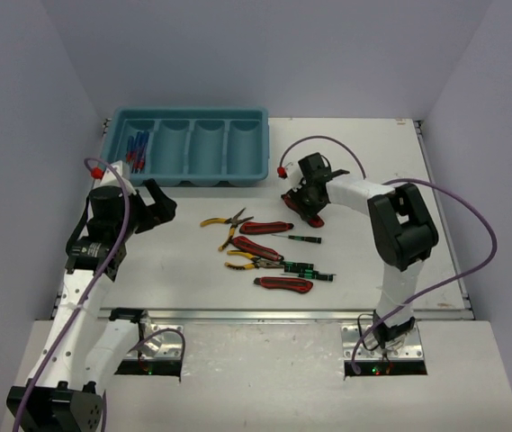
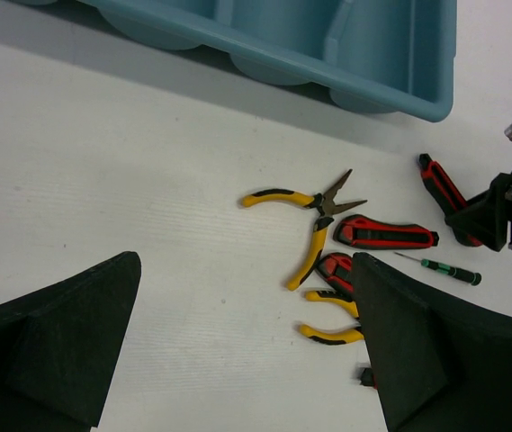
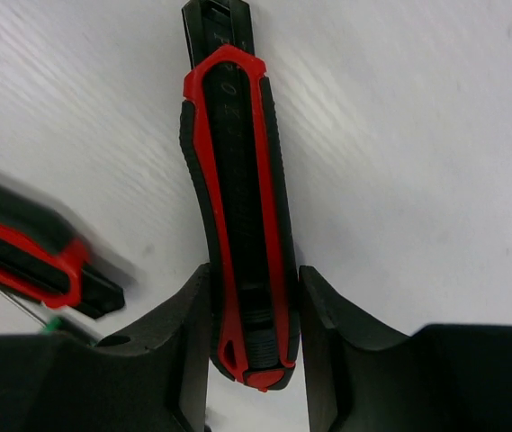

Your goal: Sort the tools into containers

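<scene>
The right claw (image 3: pixel 254 274) is pressed onto a red-and-black knife (image 3: pixel 238 180). Its two black fingers (image 3: pixel 170 351) touch the handle's long sides close to the butt end, and the rest of the knife reaches out past the fingertips, flat on the white table (image 1: pixel 148 279). Just to one side lies a second knife (image 3: pixel 31 252), close to the claw but not touching the pinched one.

From above, this claw (image 1: pixel 305 209) sits right of the table's middle, with open tabletop running from it to the right edge and to the far edge. Left and nearer lies the heap of loose tools: yellow pliers (image 1: pixel 224 221) with spread handles, the second knife beside them, a thin screwdriver (image 1: pixel 302 238), more pliers (image 1: pixel 254 261), and the nearest knife (image 1: pixel 282 284) by the near edge.

The left claw (image 1: pixel 152 209) is spread wide with nothing between its fingers (image 2: pixel 58 351). It hangs over the left part of the table, and a clear lane separates it from the heap.

The teal tray (image 1: pixel 188 113) lies along the far edge, left of middle, its near wall close to the left claw. Blue and red screwdrivers (image 1: pixel 137 148) lie in its leftmost compartment.
</scene>
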You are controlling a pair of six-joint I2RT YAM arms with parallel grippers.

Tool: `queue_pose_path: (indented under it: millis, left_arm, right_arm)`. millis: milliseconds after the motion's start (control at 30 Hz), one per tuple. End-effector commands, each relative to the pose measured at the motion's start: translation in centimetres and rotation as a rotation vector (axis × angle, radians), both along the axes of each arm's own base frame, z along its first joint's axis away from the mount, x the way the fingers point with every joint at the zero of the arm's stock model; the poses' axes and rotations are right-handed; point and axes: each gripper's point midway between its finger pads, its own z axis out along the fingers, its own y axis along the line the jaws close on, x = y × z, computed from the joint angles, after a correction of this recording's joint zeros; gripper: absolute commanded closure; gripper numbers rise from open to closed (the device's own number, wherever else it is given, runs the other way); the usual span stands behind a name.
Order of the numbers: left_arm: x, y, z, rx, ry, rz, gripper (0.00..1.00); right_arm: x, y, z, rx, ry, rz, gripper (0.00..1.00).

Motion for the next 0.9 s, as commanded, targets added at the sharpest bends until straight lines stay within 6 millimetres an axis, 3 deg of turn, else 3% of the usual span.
queue_pose_path:
  millis: [0, 67, 100, 167, 233, 333, 433, 500, 567, 733, 867]
  left_arm:
    - [0.9, -0.7, 1.6, -0.001, -0.071, -0.041, 0.0]
    - [1.0, -1.6, 1.9, -0.032, -0.079, -0.078, 0.0]
    - [1.1, -1.8, 1.9, -0.046, -0.077, -0.083, 0.0]
    - [1.2, -4.0, 2.9, -0.157, -0.097, -0.162, 0.0]
    - [1.0, -7.0, 4.7, -0.304, -0.161, -0.288, 0.0]
    - [1.1, -11.6, 8.3, -0.509, -0.315, -0.47, 0.0]
    - [1.0, -16.3, 10.6, -0.588, -0.369, -0.576, 0.0]
    - [1.4, -20.0, 10.5, -0.623, -0.351, -0.624, 0.0]
    - [2.3, -22.4, 10.7, -0.637, -0.367, -0.622, 0.0]
    - [5.1, -25.3, 11.1, -0.614, -0.4, -0.561, 0.01]
    - [6.4, -26.8, 10.4, -0.595, -0.367, -0.557, 0.09]
  right_arm:
    - [0.5, -4.7, 4.7, -0.104, -0.138, -0.191, 0.9]
    - [0.3, -6.7, 7.2, -0.146, -0.192, -0.28, 0.93]
    - [0.3, -7.2, 7.6, -0.158, -0.203, -0.319, 0.93]
    - [-0.3, -8.3, 10.1, -0.147, -0.241, -0.406, 0.98]
    - [-1.4, -5.9, 12.2, 0.024, -0.225, -0.404, 1.0]
    - [-3.7, 0.3, 17.3, 0.443, -0.268, -0.289, 1.0]
    - [-6.3, 4.8, 20.8, 0.675, -0.261, -0.179, 1.0]
    - [-7.0, 6.2, 22.7, 0.735, -0.289, -0.201, 1.0]
    - [-7.5, 7.5, 23.9, 0.78, -0.31, -0.209, 1.0]
    - [-8.6, 9.2, 25.8, 0.871, -0.288, -0.219, 1.0]
    - [-9.6, 10.4, 26.9, 0.901, -0.266, -0.175, 1.0]
